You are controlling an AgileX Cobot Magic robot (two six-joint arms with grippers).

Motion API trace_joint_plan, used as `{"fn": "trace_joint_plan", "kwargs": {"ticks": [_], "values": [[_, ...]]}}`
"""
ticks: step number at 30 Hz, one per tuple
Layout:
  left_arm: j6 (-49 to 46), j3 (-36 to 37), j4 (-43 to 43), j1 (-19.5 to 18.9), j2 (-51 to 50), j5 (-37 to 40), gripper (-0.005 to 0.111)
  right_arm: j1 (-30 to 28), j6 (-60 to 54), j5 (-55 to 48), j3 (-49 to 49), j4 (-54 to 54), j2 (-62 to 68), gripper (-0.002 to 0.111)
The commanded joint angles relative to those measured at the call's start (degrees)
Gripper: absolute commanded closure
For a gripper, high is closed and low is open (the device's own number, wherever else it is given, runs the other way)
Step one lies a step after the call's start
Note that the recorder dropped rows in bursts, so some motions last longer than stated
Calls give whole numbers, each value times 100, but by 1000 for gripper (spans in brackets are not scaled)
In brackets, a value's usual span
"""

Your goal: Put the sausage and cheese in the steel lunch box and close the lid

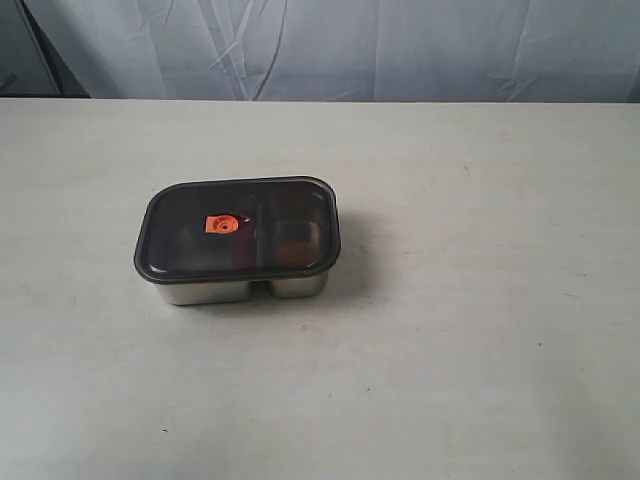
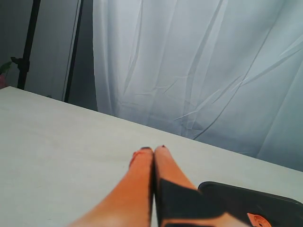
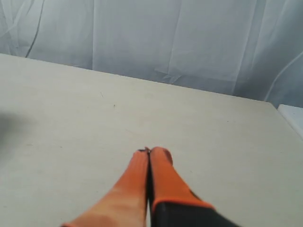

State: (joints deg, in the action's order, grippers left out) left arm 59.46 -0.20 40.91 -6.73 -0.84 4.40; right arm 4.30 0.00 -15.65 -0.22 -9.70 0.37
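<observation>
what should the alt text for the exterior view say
A steel lunch box sits closed near the middle of a pale table, its dark translucent lid on top with an orange valve. A white curtain hangs behind. What is inside is too dim to make out.

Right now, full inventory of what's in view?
lunch box: 1, shiny steel, near the table's middle, lid on
lid: 1, dark translucent, seated on the box; what lies under it is too dim to tell
valve: 1, orange, on top of the lid
table: 1, off-white, under everything
curtain: white, behind the table
stand: 1, black pole, past the table's edge
left end effector: 1, orange fingers, shut, holding nothing, near a lid corner
right end effector: 1, orange fingers, shut, holding nothing, over bare table
</observation>
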Motion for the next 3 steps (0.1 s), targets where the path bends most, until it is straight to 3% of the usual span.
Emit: {"fn": "trace_joint_plan", "kwargs": {"ticks": [1,3], "values": [[-11,20,36,-10,42,-16,107,-25,0,-94,22,-74,-37,109],[-11,20,36,-10,42,-16,107,-25,51,-110,22,-74,-37,109]]}}
